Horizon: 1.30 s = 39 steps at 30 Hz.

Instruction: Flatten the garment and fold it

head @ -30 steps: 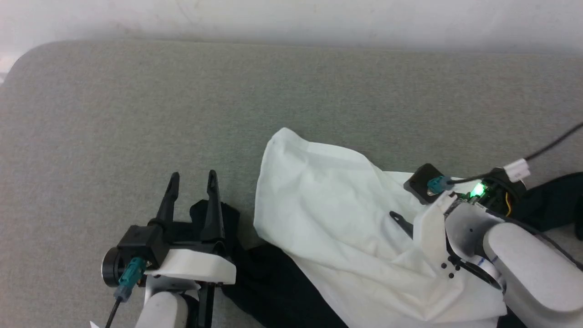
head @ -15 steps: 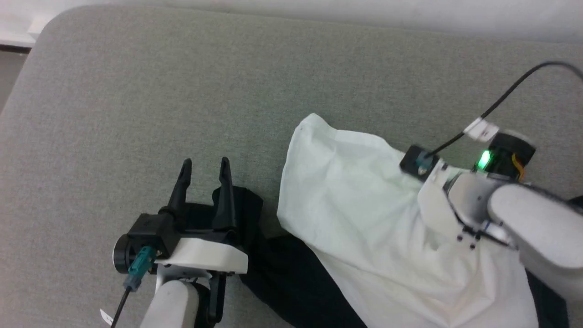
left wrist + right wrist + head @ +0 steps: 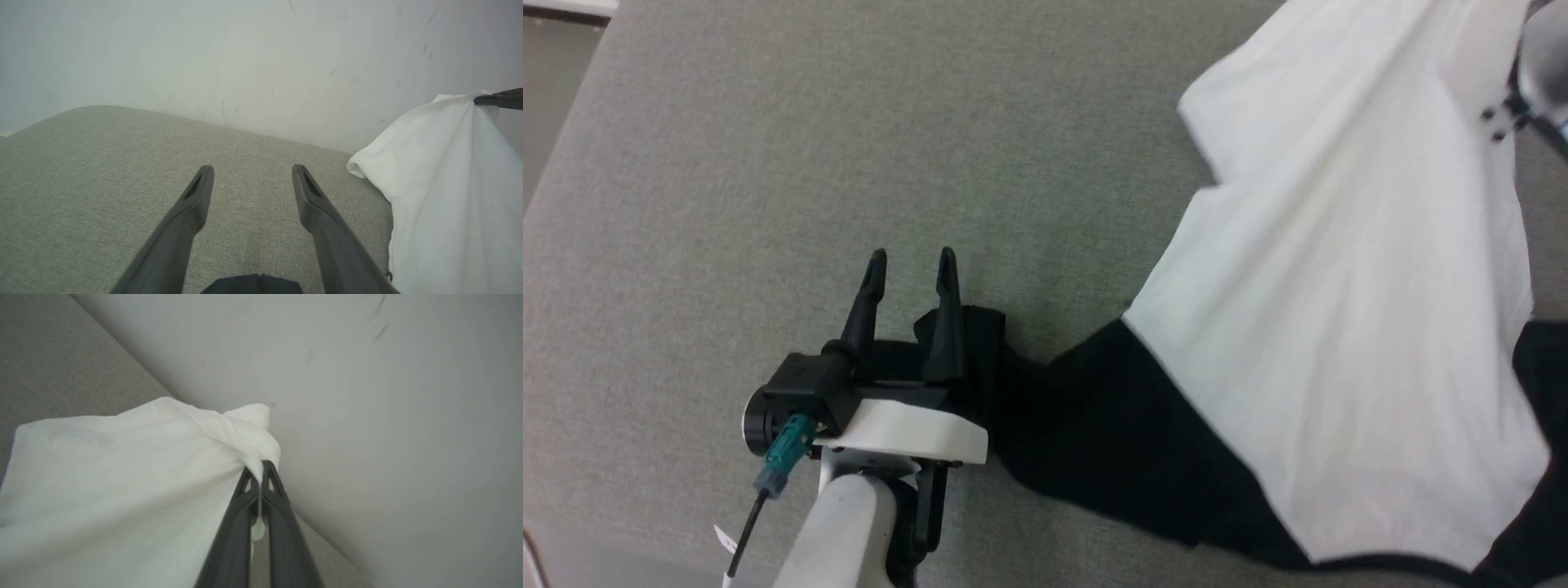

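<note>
The garment (image 3: 1347,310) is a white shirt with black sleeves; its white body hangs stretched up toward the upper right of the head view, and a black sleeve (image 3: 1086,425) trails on the grey surface. My right gripper (image 3: 259,473) is shut on a bunched fold of the white cloth (image 3: 122,490), held up in the air. Its dark fingertips (image 3: 496,99) pinch the cloth's peak in the left wrist view. My left gripper (image 3: 911,265) stands open low over the surface, with the sleeve's end (image 3: 964,335) beside and under its right finger and nothing between its fingers (image 3: 198,196).
A grey fabric-covered surface (image 3: 768,163) spreads wide on the left and ahead. Its left edge (image 3: 564,139) runs at the upper left of the head view. A pale wall (image 3: 245,61) rises behind the surface.
My right gripper has shut on the white cloth and lifted it up and to the right, pulling the shirt taut. The head camera has tilted. My left gripper stays open in place.
</note>
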Motion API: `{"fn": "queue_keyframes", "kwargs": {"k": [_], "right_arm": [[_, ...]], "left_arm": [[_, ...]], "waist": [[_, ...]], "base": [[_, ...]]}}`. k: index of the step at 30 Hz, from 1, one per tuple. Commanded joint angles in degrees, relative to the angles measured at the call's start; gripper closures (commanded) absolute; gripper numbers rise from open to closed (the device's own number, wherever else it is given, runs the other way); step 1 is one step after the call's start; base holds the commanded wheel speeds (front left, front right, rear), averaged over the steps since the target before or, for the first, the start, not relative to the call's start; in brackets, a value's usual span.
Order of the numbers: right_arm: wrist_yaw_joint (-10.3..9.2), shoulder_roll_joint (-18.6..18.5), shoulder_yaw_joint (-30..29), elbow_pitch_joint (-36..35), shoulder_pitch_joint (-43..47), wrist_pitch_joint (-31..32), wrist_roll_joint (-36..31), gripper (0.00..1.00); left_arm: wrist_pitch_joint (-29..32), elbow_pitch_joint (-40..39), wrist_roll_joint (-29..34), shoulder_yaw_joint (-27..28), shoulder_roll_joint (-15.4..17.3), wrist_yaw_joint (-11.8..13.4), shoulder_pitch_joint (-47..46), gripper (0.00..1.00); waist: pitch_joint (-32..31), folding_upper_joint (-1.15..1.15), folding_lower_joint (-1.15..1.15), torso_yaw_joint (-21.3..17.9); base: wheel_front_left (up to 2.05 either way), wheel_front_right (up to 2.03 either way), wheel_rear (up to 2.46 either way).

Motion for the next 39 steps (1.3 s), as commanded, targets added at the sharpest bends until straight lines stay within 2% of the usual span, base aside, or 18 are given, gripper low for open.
{"fn": "queue_keyframes", "kwargs": {"k": [1, 5, 9, 10, 11, 12, 13, 19, 24, 29, 34, 39], "right_arm": [[-0.13, 0.83, -1.55, 1.09, -1.20, -1.12, -1.58, 1.00], [-0.13, 3.94, -6.90, 6.31, -2.63, -3.38, -6.98, 1.00], [-0.13, 7.02, -9.61, 10.53, -1.72, -4.46, -8.29, 1.00], [-0.13, 7.64, -10.04, 11.36, -1.28, -4.95, -8.09, 0.86], [-0.13, 8.20, -10.26, 12.15, -0.71, -5.48, -7.78, 0.58], [-0.13, 8.74, -10.40, 12.82, -0.05, -6.00, -7.25, 0.12], [-0.13, 9.24, -10.66, 13.40, 0.65, -6.45, -6.46, 0.00], [-0.13, 11.45, -11.85, 11.61, 7.02, -12.29, -0.01, 0.00], [-0.13, 12.04, -14.35, 2.75, 17.05, -21.55, 4.80, 0.00], [-0.13, 13.51, -21.06, -7.72, 31.07, -27.94, 4.96, 0.00], [-0.13, 18.47, -29.40, -19.32, 45.19, -28.48, 1.73, 0.00], [-0.13, 23.69, -36.14, -29.99, 55.96, -25.96, -1.95, 0.00]], "left_arm": [[-0.27, -0.31, -0.29, -0.30, -0.09, 0.49, -1.02, 0.00], [-0.27, -0.38, -0.66, -1.08, -0.09, 0.81, -1.65, 0.00], [-0.27, -0.30, -0.82, -1.39, -0.09, 1.09, -1.92, 0.00], [-0.27, -0.24, -0.81, -1.43, -0.09, 1.11, -1.98, 0.00], [-0.27, -0.13, -0.73, -1.43, -0.09, 1.10, -2.05, 0.00], [-0.27, 0.00, -0.60, -1.38, -0.09, 1.06, -2.09, 0.00], [-0.27, 0.13, -0.39, -1.27, -0.09, 1.00, -2.10, 0.00], [-0.27, 1.43, 1.58, 0.31, -0.09, -0.03, -0.83, 0.00], [-0.27, 2.94, 3.18, 1.98, 0.71, -1.32, 1.89, 0.00], [-0.27, 4.11, 3.71, 2.99, 2.19, -2.11, 4.92, 0.00], [1.39, 4.53, 3.65, 2.93, 4.47, -2.83, 8.08, 0.00], [7.39, 2.43, 3.81, 1.64, 6.86, -3.73, 10.84, 0.00]], "waist": [[1.82, 0.00, -0.01, 1.82], [3.08, 0.00, -0.01, 2.86], [3.71, 0.00, -0.01, 2.82], [3.74, 0.00, -0.01, 2.64], [3.60, 0.00, -0.01, 2.35], [3.37, 0.00, -0.01, 2.01], [3.03, 0.00, -0.01, 1.62], [-1.25, 0.00, -0.01, -1.80], [-6.16, 0.00, -0.01, -5.54], [-11.07, 0.00, -0.01, -9.24], [-14.32, 0.00, -0.01, -13.10], [-15.19, 0.00, -0.01, -16.29]], "base": [[0.00, 0.00, 0.00], [0.00, 0.00, 0.00], [0.00, 0.00, 0.00], [0.00, 0.00, 0.00], [0.00, 0.00, 0.00], [0.00, 0.00, 0.00], [0.00, 0.00, 0.00], [0.00, 0.00, 0.00], [0.00, 0.00, 0.00], [0.00, 0.00, 0.00], [0.00, 0.00, 0.00], [0.00, 0.00, 0.00]]}}
